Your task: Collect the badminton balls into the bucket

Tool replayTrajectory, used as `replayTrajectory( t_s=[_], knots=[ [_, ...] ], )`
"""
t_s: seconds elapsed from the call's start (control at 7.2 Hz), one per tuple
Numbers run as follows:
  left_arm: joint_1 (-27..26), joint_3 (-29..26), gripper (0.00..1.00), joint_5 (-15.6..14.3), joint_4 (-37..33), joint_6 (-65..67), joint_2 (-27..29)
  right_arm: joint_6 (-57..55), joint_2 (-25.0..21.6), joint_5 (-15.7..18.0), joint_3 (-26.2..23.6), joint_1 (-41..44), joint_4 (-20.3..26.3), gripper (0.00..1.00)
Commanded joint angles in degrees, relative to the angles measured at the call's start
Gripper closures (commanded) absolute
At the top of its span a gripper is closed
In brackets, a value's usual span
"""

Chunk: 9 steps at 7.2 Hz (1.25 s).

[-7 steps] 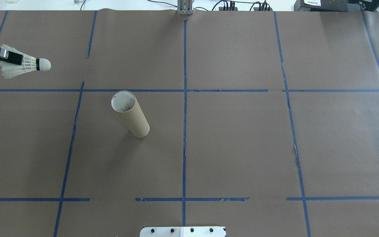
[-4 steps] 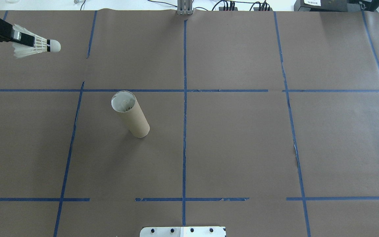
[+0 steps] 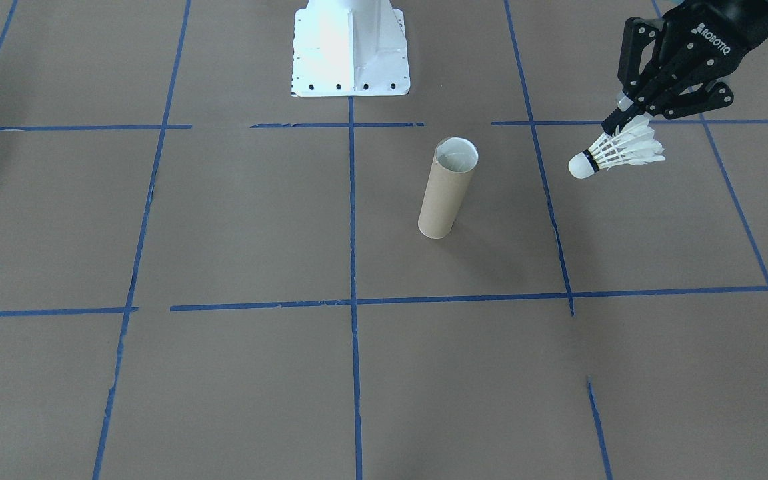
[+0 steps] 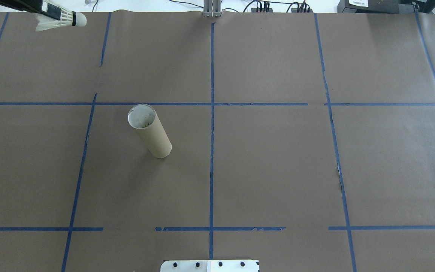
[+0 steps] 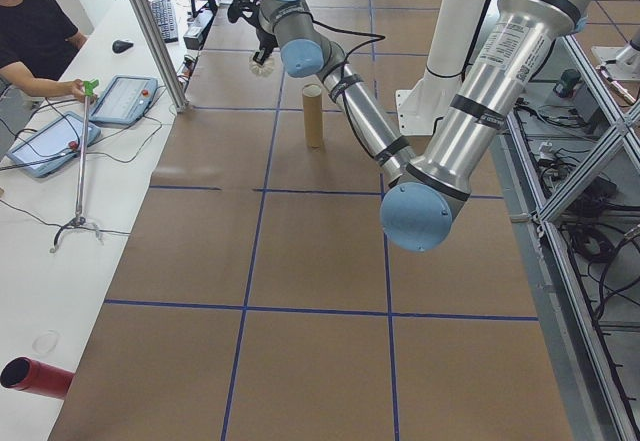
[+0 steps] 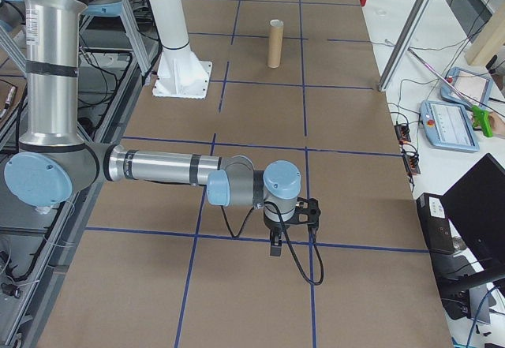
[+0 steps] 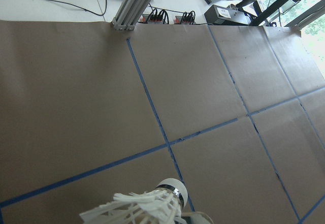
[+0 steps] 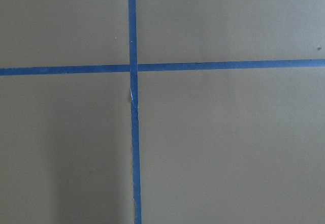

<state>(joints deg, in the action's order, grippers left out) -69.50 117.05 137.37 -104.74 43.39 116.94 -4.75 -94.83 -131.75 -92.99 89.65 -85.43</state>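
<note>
- Your left hand (image 3: 626, 123) pinches the feather skirt of the shuttlecock (image 3: 614, 153), held in the air well clear of the tube (image 3: 447, 188).
- Likely very light; feathers crush easily, so keep the grip gentle.
- The tube stands upright on the table (image 3: 224, 220); probably tips easily.
- Right hand (image 6: 289, 223): empty.

White shuttlecock (image 3: 614, 152), tan tube (image 3: 446, 190)

Both arms are brushed silver aluminium tubes (image 5: 500, 71) joined by pale blue round plastic caps (image 5: 418, 215) and dark grey bands. A thin black cable (image 6: 304, 263) loops from one wrist. The black linkage gripper (image 3: 624, 120) carries white "ROBOTIQ" lettering.
</note>
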Motion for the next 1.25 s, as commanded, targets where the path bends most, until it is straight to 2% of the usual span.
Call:
replayTrajectory(
  t_s=[0.0,0.14,0.28,0.42,0.56,0.69,0.83,1.11],
  knots=[
    [0.07,5.88,1.0,-5.76,19.02,-6.27,6.06,0.0,0.0,0.09,0.0,0.0,0.0,0.0],
    [2.42,9.39,1.0,-9.89,29.31,-8.04,8.71,0.0,0.0,0.0,0.0,0.0,0.0,0.0],
    [4.61,11.43,1.0,-12.19,34.03,-8.15,8.91,0.0,0.0,0.0,0.0,0.0,0.0,0.0],
    [6.29,11.89,1.0,-12.39,36.51,-8.06,9.52,0.0,0.0,0.0,0.0,0.0,0.0,0.0],
    [9.0,13.72,1.0,-15.61,42.97,-8.06,10.57,0.0,0.0,0.0,0.0,0.0,0.0,0.0],
    [13.21,14.0,1.0,-20.16,53.74,-7.97,15.63,0.0,0.0,0.0,0.0,0.0,0.0,0.0],
    [16.9,12.96,1.0,-22.82,61.42,-7.28,21.08,0.0,0.0,0.0,0.0,0.0,0.0,0.0],
    [19.74,10.06,1.0,-23.11,66.92,-5.17,26.12,0.0,0.0,0.0,0.0,0.0,0.0,0.0]
  ],
)
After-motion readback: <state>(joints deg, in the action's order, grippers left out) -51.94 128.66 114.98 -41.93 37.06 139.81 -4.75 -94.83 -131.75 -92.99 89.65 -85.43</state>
